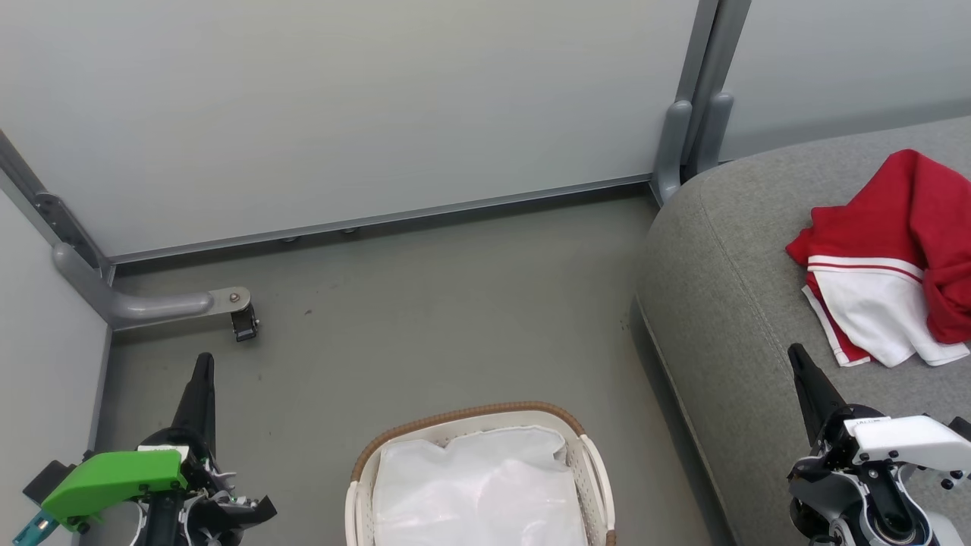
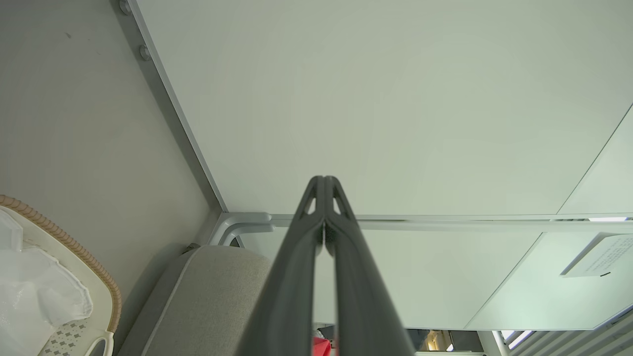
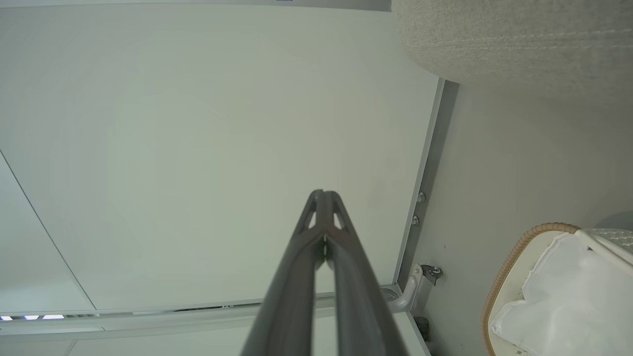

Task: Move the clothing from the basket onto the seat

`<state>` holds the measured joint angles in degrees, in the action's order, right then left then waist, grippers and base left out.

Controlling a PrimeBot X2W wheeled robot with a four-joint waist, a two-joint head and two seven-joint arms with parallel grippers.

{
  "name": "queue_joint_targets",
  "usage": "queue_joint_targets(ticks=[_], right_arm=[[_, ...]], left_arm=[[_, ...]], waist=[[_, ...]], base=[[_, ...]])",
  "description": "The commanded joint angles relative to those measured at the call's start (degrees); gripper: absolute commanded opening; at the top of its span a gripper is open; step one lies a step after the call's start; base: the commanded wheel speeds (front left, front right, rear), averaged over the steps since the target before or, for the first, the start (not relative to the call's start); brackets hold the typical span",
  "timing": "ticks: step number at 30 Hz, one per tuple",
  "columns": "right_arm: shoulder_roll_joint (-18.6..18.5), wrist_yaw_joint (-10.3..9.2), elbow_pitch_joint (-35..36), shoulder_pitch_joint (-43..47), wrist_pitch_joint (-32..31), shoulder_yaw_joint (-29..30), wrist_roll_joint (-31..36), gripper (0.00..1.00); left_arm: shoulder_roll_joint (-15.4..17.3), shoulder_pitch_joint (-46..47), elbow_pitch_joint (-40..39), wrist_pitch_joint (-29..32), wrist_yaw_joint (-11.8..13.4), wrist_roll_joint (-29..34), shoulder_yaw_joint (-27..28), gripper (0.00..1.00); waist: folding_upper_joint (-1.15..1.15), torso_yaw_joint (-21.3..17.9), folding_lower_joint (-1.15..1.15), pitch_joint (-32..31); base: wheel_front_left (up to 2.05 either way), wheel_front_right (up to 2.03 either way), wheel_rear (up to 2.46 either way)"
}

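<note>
The red clothing (image 1: pixel 899 254), with its white panel and stripe trim, lies crumpled on the grey seat (image 1: pixel 728 303) at the right. A small red patch of the clothing (image 2: pixel 321 346) peeks out at the bottom of the left wrist view. The white basket (image 1: pixel 584 462) with a brown woven rim stands on the floor at the bottom centre, holding just its white liner (image 1: pixel 478 493). My left gripper (image 1: pixel 203 364) is shut at the lower left, left of the basket. My right gripper (image 1: pixel 796 355) is shut over the seat's front edge, below the clothing. Both wrist views show fingertips pressed together: left gripper (image 2: pixel 324 182), right gripper (image 3: pixel 324 195).
Pale partition panels (image 1: pixel 364 106) wall off the back and left, resting on grey metal feet (image 1: pixel 144 303), one with a small caster (image 1: pixel 244 322). Another grey post (image 1: pixel 694 136) stands at the seat's back corner. Grey floor (image 1: pixel 425 311) lies open between the basket and the panels.
</note>
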<state>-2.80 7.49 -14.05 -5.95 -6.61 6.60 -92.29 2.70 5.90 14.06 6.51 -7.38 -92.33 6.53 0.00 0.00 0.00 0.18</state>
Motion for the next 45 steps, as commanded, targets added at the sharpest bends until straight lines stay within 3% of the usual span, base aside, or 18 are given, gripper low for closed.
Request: queue_joint_targets(ticks=[1, 45], right_arm=[[-0.15, 0.0, 0.14, -0.46, -0.1, 0.07, -0.19, 0.0], [-0.15, 0.0, 0.14, -0.46, -0.07, 0.04, -0.21, 0.0]], left_arm=[[0.33, 0.67, -0.1, 0.23, -0.25, -0.18, 0.12, 0.0], [0.34, 0.67, -0.1, 0.23, -0.25, -0.19, 0.12, 0.0]], waist=[[0.0, 0.0, 0.0, 0.0], [0.0, 0.0, 0.0, 0.0]], base=[[0.0, 0.0, 0.0], [0.0, 0.0, 0.0]])
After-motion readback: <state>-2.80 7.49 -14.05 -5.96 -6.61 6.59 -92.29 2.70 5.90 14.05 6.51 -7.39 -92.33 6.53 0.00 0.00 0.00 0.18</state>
